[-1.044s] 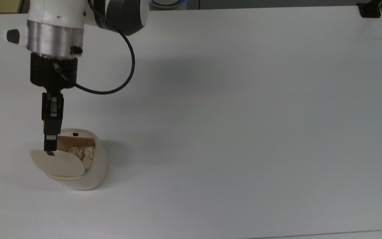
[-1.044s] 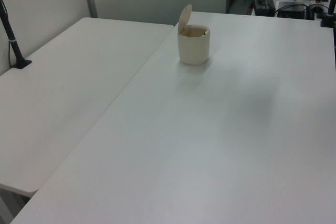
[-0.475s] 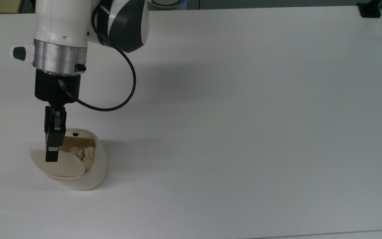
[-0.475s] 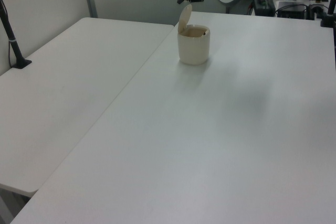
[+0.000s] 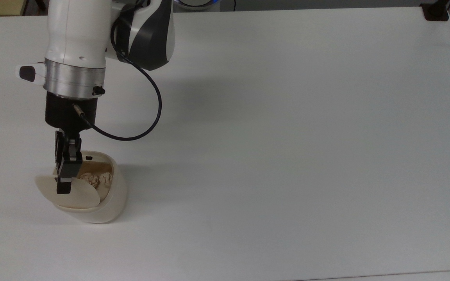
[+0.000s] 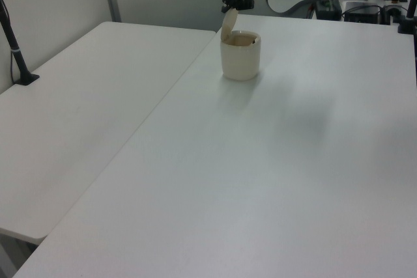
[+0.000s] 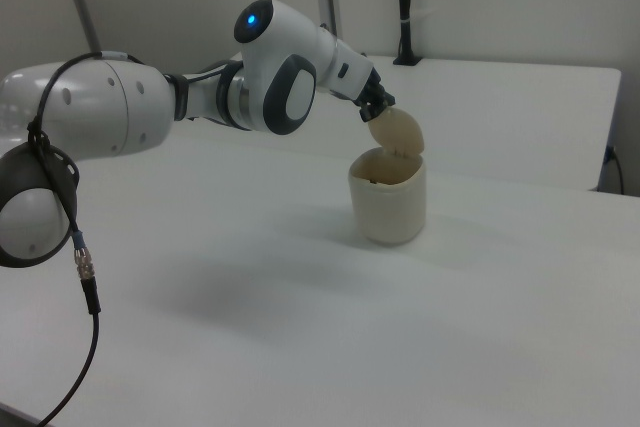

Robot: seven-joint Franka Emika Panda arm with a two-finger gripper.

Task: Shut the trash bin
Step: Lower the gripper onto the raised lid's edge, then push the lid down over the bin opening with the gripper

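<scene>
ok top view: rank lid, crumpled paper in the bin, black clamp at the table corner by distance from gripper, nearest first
1. lid, under the gripper tip.
2. crumpled paper, inside the trash bin, just to the top view's right.
3. black clamp, far upper-right corner.

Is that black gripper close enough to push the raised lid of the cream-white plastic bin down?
Probably yes: the gripper sits right at the raised flat lid of the cream-white plastic bin, and nothing stands between them.
</scene>
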